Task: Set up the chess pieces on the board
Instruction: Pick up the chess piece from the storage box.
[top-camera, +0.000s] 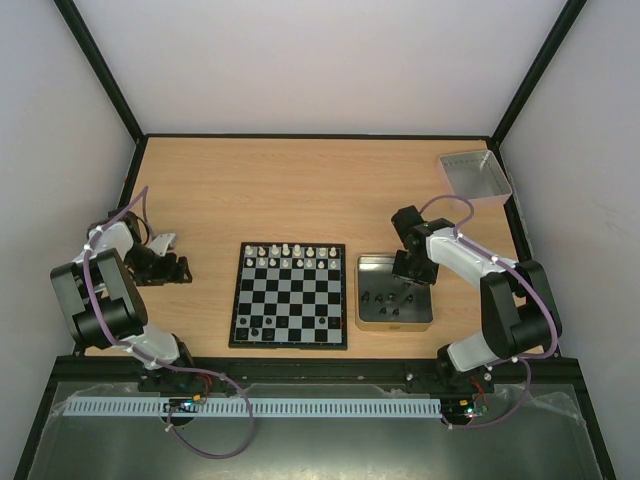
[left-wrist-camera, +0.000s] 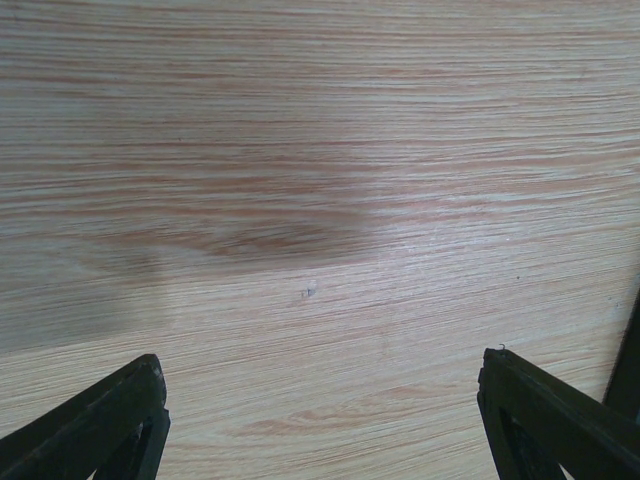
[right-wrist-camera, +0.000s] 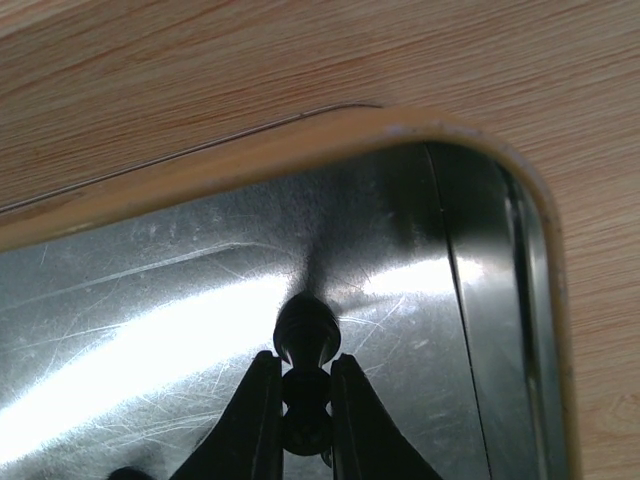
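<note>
Many pale chess pieces (top-camera: 290, 255) crowd the top edge of the small black-and-white chequered board (top-camera: 290, 300), mid-frame. Right of it, the right gripper (right-wrist-camera: 303, 365) pinches one tiny black chess piece (right-wrist-camera: 306, 328) inside the shallow metal tin (right-wrist-camera: 130, 270). At far left the left gripper (left-wrist-camera: 320, 400) hangs wide open over bare wooden table (left-wrist-camera: 300, 150).

- The board (top-camera: 289, 295): black and white chequered squares inside a thin black border.
- The chess pieces (top-camera: 290, 252): white or silvery along the far rows, and a few black ones nearer.
- Black chess piece (right-wrist-camera: 306, 330): glossy black.
- Tin (right-wrist-camera: 300, 135): scratched, shiny silver inside, with a pale cream-gold rim.
- Table (top-camera: 300, 185): light wood with fine brown grain streaks.
- Tray (top-camera: 475, 175): plain grey.
- Arms (top-camera: 100, 300): black and white, with purple cables.
</note>
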